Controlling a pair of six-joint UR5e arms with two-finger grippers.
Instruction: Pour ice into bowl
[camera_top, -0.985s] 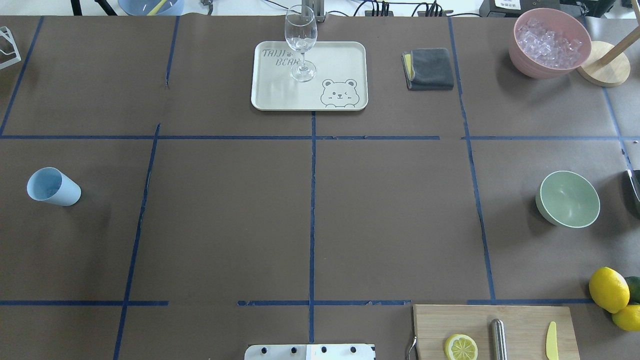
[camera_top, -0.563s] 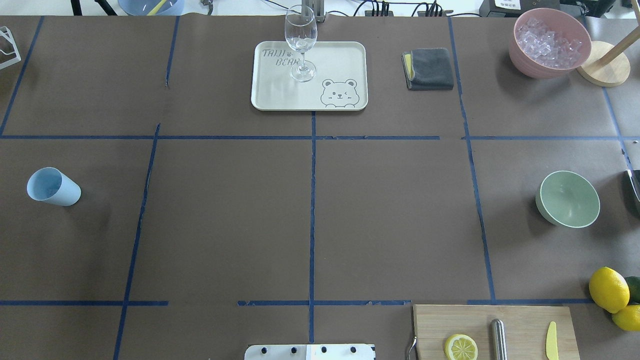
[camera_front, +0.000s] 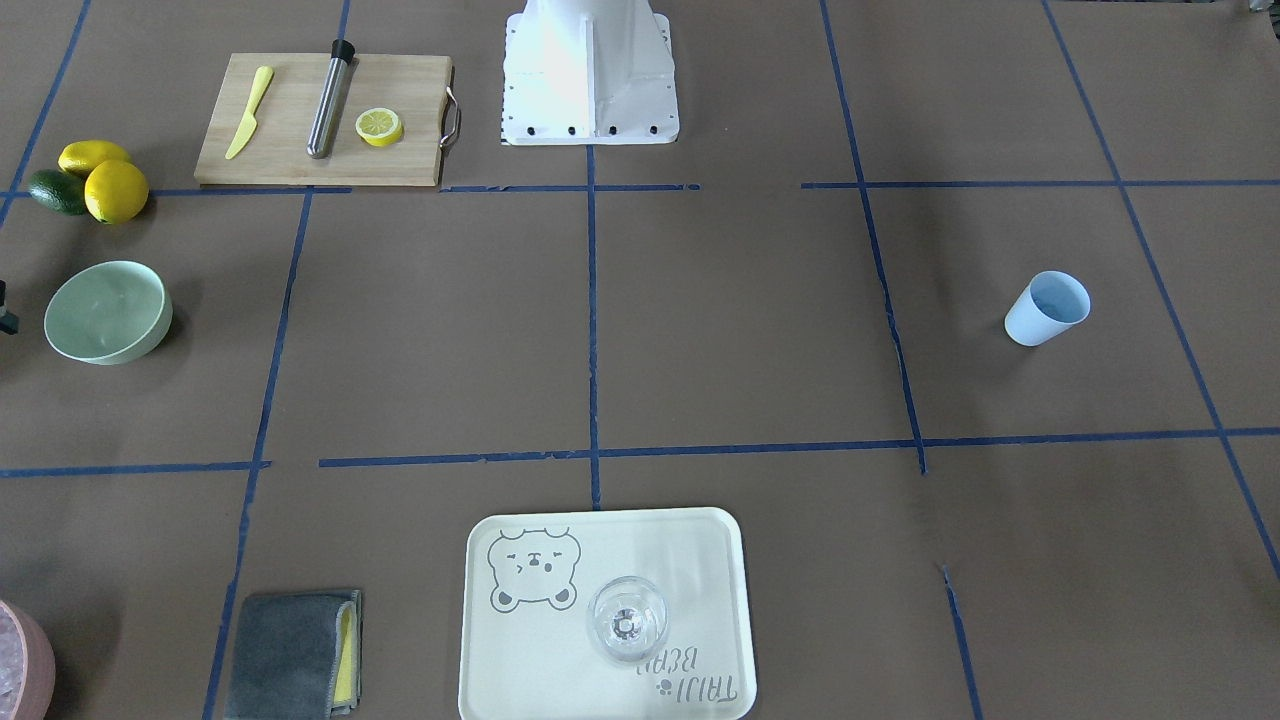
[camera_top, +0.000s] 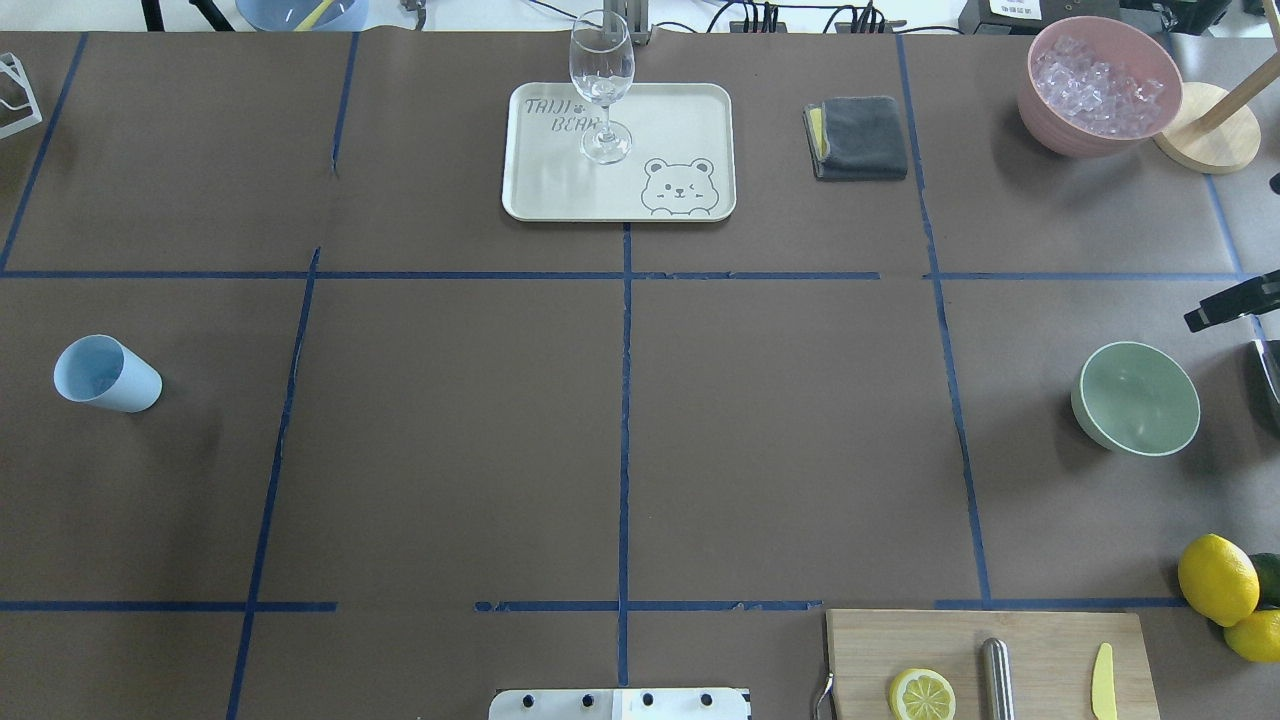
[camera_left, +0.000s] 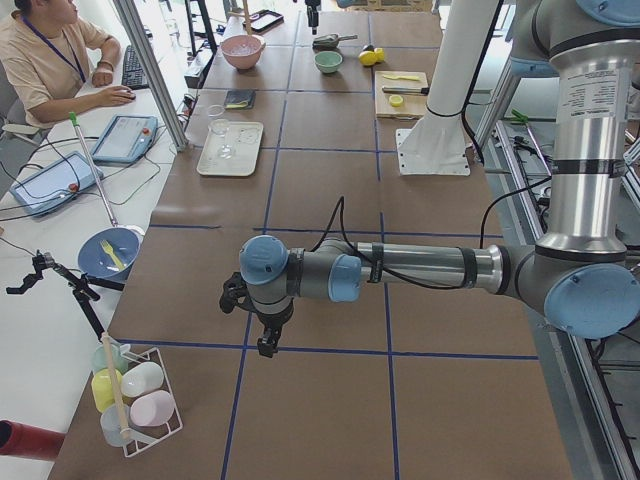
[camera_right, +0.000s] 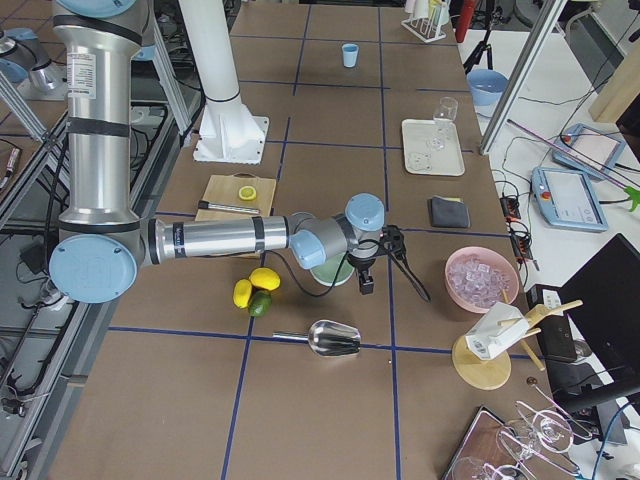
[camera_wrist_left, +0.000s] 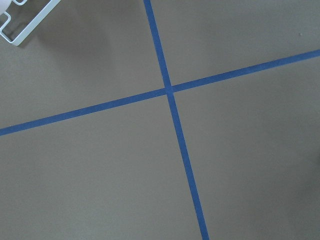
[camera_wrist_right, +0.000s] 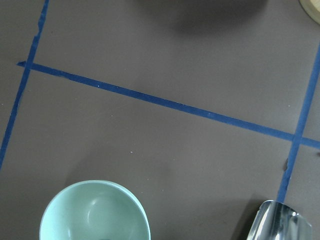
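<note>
Newly beside the empty bowl (camera_top: 1136, 398): right pincer (camera_right: 366, 282) (open); ice (camera_top: 1098, 85) in pink container (camera_top: 1042, 108).

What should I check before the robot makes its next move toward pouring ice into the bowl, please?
1. Bowl upright, empty and uncovered: ok.
2. Ice supply: the pink container holds ice cubes: ok.
3. Metal scoop loaded: not ok. It lies on the table beside the bowl, ungripped, and looks empty.
4. Right gripper ready to grasp: ok. It hangs close to the bowl with nothing seen in it, and it is open.
5. Left gripper out of the way: ok. It hangs over bare table at the far end from the bowl.
</note>
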